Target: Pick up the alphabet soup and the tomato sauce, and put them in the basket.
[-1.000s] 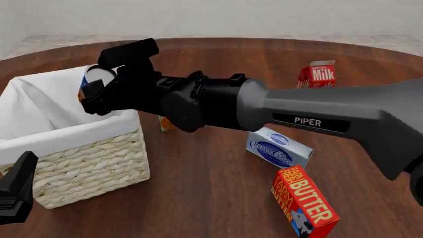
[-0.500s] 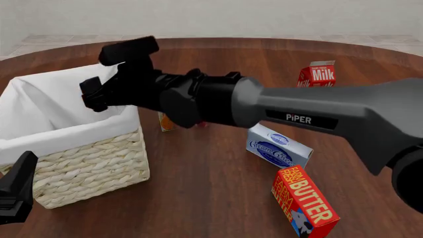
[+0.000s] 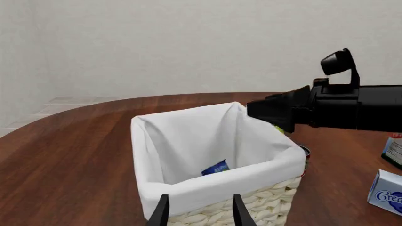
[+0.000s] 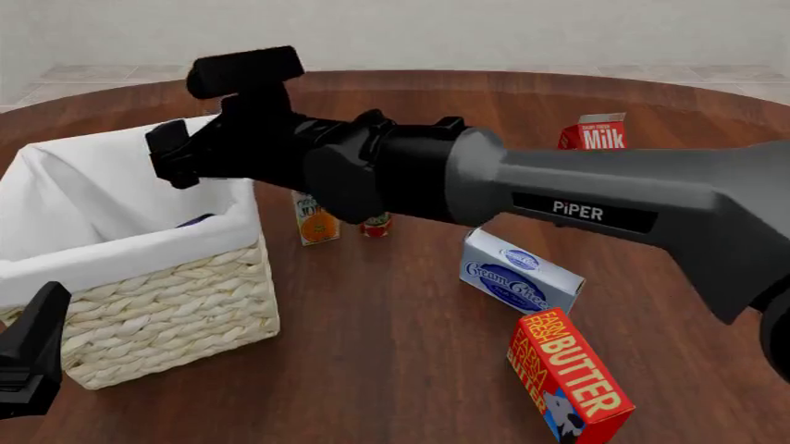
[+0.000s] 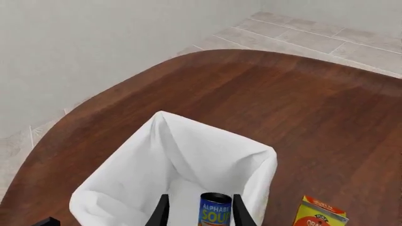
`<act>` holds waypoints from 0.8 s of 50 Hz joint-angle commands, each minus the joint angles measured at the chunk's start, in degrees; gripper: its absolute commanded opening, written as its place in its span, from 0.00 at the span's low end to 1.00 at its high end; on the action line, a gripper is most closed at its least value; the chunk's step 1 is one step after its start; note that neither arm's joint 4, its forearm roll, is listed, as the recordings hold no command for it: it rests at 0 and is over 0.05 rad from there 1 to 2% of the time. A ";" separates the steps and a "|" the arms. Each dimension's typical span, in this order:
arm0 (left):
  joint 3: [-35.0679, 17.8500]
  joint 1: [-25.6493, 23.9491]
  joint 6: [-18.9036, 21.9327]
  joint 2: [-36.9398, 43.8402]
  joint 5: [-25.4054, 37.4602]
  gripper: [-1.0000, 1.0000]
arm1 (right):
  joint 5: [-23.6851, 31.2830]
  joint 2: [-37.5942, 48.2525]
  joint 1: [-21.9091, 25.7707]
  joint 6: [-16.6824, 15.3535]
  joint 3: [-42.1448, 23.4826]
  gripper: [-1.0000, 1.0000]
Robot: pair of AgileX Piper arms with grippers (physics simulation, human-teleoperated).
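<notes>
The alphabet soup (image 5: 215, 210), a blue-labelled can, stands inside the basket (image 4: 185, 296), down on its white liner. The left wrist view shows only a blue corner of this can (image 3: 216, 167), and the front view a sliver (image 4: 195, 220). My right gripper (image 4: 173, 157) hovers open above the basket's far right corner, its fingers (image 5: 162, 209) apart and well above the can. The tomato sauce (image 4: 376, 224), a red can, stands on the table right of the basket, under my right arm. My left gripper (image 4: 31, 356) waits open at the basket's near left corner.
An orange juice carton (image 4: 314, 222) stands beside the tomato sauce. A cream cheese box (image 4: 519, 273) and a butter box (image 4: 571, 379) lie right of the basket. A milk carton (image 4: 595, 139) stands at the far right.
My right gripper held the alphabet soup over the basket a second ago. It has opened and the can has dropped onto the liner. The left arm has not moved.
</notes>
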 commanded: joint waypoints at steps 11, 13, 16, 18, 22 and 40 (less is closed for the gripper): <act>0.00 0.00 0.00 0.00 0.00 1.00 | -0.46 -4.57 0.11 1.16 2.54 1.00; 0.00 0.00 0.00 0.00 0.00 1.00 | -0.46 -4.96 0.11 1.19 2.82 1.00; 0.00 0.00 0.00 0.00 0.00 1.00 | -0.60 -5.57 0.00 1.24 3.29 1.00; 0.00 0.00 0.00 0.00 0.00 1.00 | -0.70 -6.12 -0.18 1.40 3.73 1.00; 0.00 0.00 0.00 0.00 0.00 1.00 | -0.97 -7.12 -0.34 1.51 4.75 1.00; 0.00 0.00 0.00 0.00 0.00 1.00 | -1.33 -11.29 -2.04 1.78 8.07 1.00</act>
